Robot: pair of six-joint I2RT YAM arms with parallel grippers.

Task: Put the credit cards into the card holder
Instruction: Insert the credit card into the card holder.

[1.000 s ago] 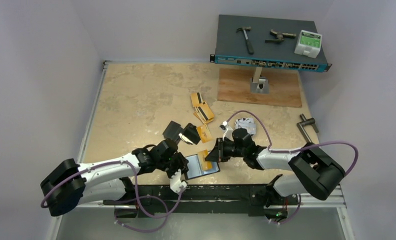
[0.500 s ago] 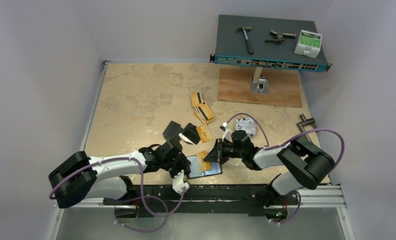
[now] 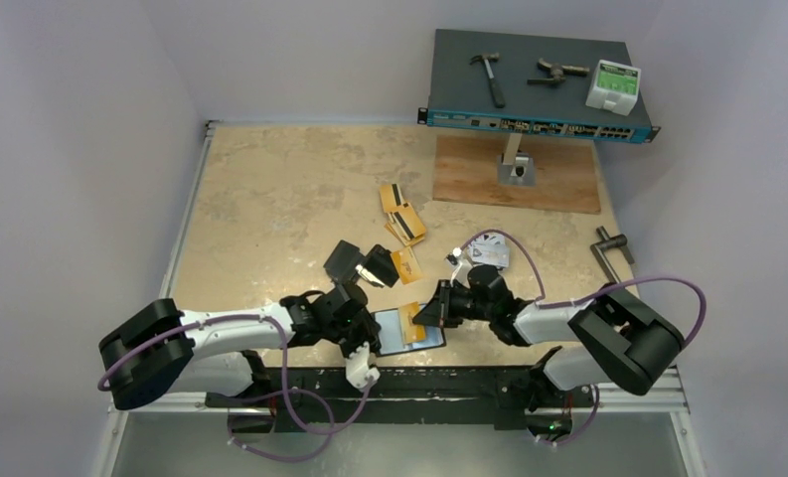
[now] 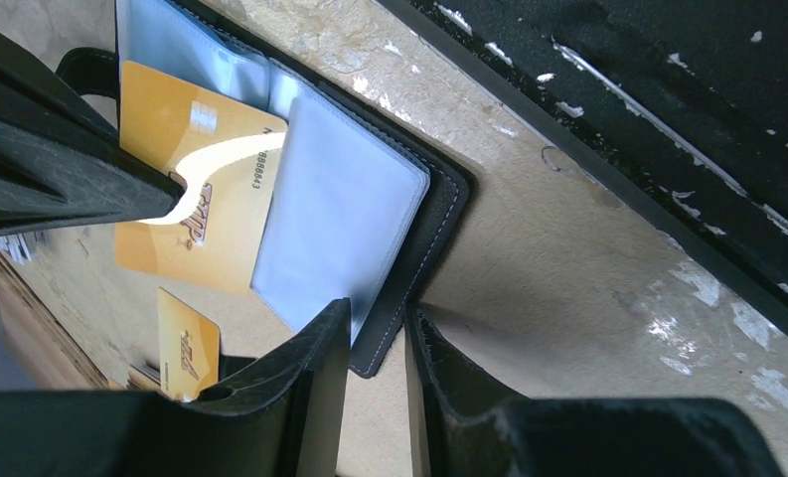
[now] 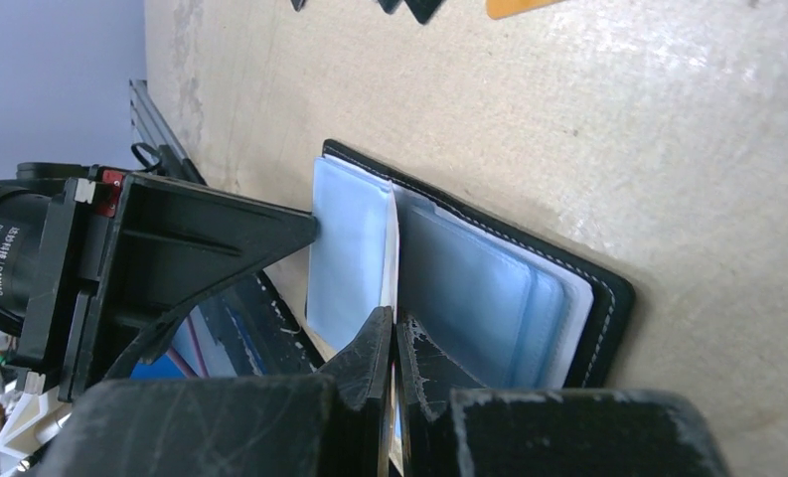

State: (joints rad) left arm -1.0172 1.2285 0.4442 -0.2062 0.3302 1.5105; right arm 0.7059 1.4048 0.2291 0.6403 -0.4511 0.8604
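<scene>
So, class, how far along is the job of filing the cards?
Done: no card seen fully inside the card holder. In hand: right gripper pinches an orange card at its sleeves; left gripper straddles the holder's corner. Left: loose cards farther back on the table.

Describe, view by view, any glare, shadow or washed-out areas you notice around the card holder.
Left wrist view: a white glare streak crosses the orange card, washing out part of its print. Right wrist view: the clear sleeves of the card holder glow pale blue, while the right end effector is a dark foreground mass. Top external view: even light, no harsh shadows on the table.
</scene>
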